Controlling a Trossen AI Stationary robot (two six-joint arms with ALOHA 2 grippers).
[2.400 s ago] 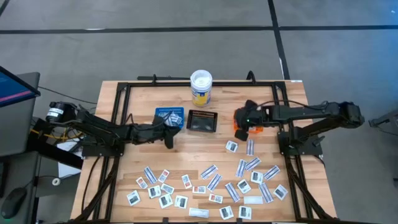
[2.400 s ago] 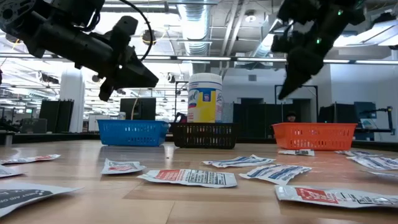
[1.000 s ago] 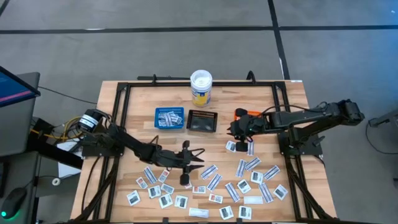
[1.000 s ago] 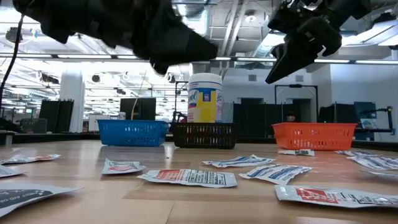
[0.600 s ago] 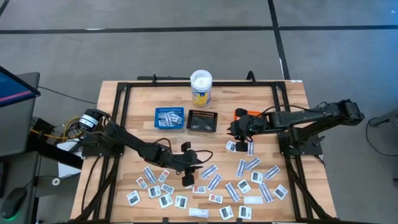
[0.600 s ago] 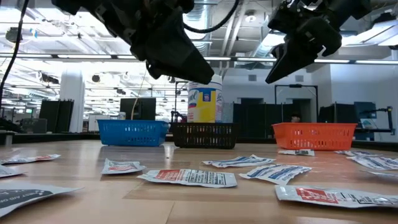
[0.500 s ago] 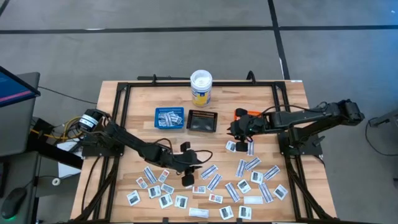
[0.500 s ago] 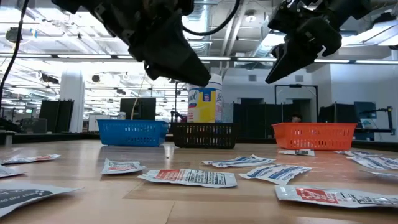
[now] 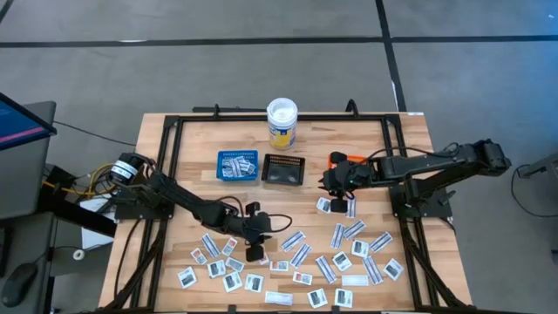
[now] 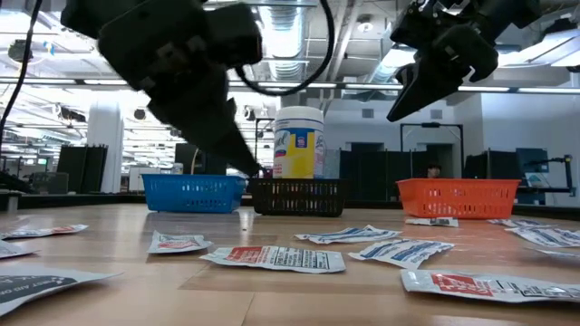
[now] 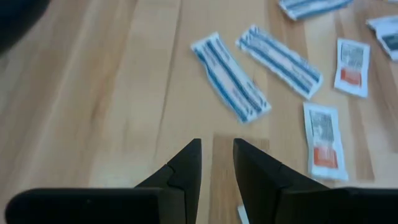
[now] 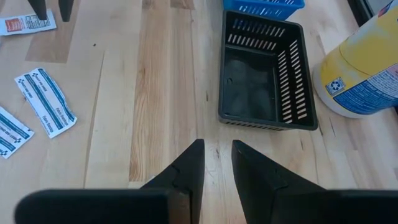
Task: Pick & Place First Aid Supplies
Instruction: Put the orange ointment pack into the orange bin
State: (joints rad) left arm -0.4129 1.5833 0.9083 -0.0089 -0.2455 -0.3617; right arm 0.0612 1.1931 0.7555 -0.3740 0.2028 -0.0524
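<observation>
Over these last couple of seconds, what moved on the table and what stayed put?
The left gripper left the small blue plastic tray and came down over the scattered flat paper packets, gripping nothing. The right gripper slid off the orange tray to hover beside it. Trays, packets and the white-lidded yellow tub stayed.

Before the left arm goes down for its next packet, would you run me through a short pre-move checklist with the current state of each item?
1. Left gripper holds nothing: ok, bare wood shows through the narrow gap between its fingers.
2. Packet within reach: ok, a white-and-blue strip lies just ahead of it on the table.
3. Fingers centred over a packet: not ok, they stand over bare wood.
4. Right gripper out of the way: ok, it hovers near the black tray, apart from the left arm.
5. Right gripper holds nothing: ok, nothing between its fingers.
6. Blue tray unobstructed: ok, it already holds packets.
</observation>
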